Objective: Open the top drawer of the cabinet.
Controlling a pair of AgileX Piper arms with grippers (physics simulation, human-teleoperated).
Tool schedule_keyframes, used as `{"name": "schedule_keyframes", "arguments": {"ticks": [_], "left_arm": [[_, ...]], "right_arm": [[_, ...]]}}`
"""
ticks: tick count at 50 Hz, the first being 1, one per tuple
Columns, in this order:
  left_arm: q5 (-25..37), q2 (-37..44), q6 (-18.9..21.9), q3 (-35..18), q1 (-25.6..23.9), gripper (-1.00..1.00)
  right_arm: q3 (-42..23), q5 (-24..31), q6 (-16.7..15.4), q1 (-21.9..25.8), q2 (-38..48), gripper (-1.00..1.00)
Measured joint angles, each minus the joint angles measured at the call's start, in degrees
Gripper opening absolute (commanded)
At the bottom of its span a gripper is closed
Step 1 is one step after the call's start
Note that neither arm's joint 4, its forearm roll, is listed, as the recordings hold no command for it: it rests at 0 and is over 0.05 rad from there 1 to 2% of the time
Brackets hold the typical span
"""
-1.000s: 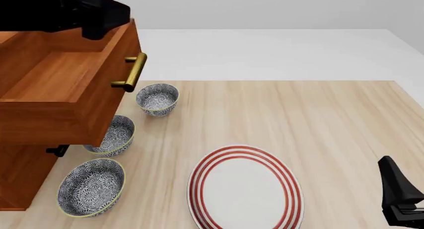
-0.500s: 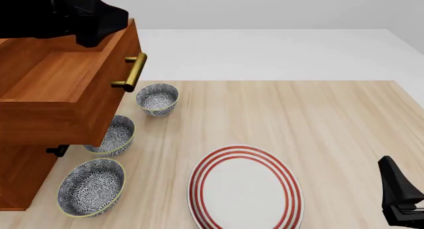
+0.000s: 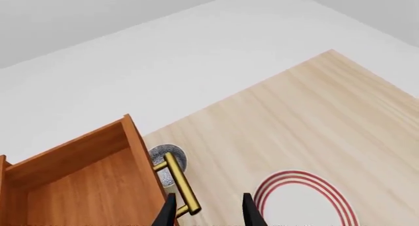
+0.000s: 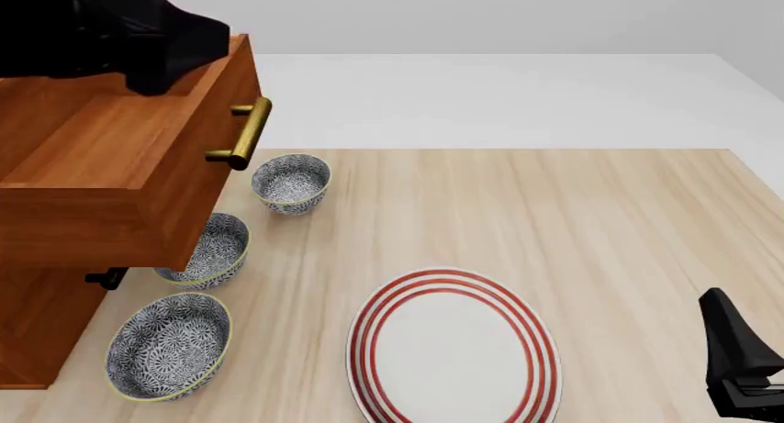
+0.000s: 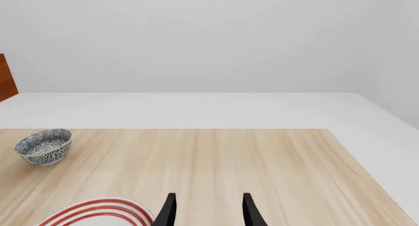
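Note:
The reddish-brown cabinet (image 4: 35,331) stands at the table's left edge. Its top drawer (image 4: 110,157) is pulled far out, empty inside, with its brass bar handle (image 4: 245,134) facing right. The drawer (image 3: 78,187) and handle (image 3: 178,184) also show in the left wrist view. My left arm (image 4: 123,28) hovers above the drawer's far end. The left gripper (image 3: 209,213) is open, empty and above the handle, apart from it. My right gripper (image 5: 208,211) is open and empty, low at the table's front right (image 4: 735,368).
Three patterned bowls (image 4: 292,183) (image 4: 211,249) (image 4: 168,343) sit in a row just right of the cabinet, partly under the open drawer. A red-ringed white plate (image 4: 453,350) lies at the front middle. The end of a lower handle (image 4: 108,278) shows below the drawer.
My left arm has drifted a little to the left, away from the handle. The drawer, the bowls and the right arm have not moved.

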Motion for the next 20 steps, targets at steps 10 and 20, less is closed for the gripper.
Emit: {"name": "schedule_keyframes", "arguments": {"ticks": [10,20], "left_arm": [[0.15,-1.37,0.1,0.71,-1.01,1.0],[0.23,-2.63,0.13,1.16,-2.47,1.0]], "right_arm": [[0.0,0.0,0.0,0.0,0.0,1.0],[0.0,0.0,0.0,0.0,0.0,1.0]]}}
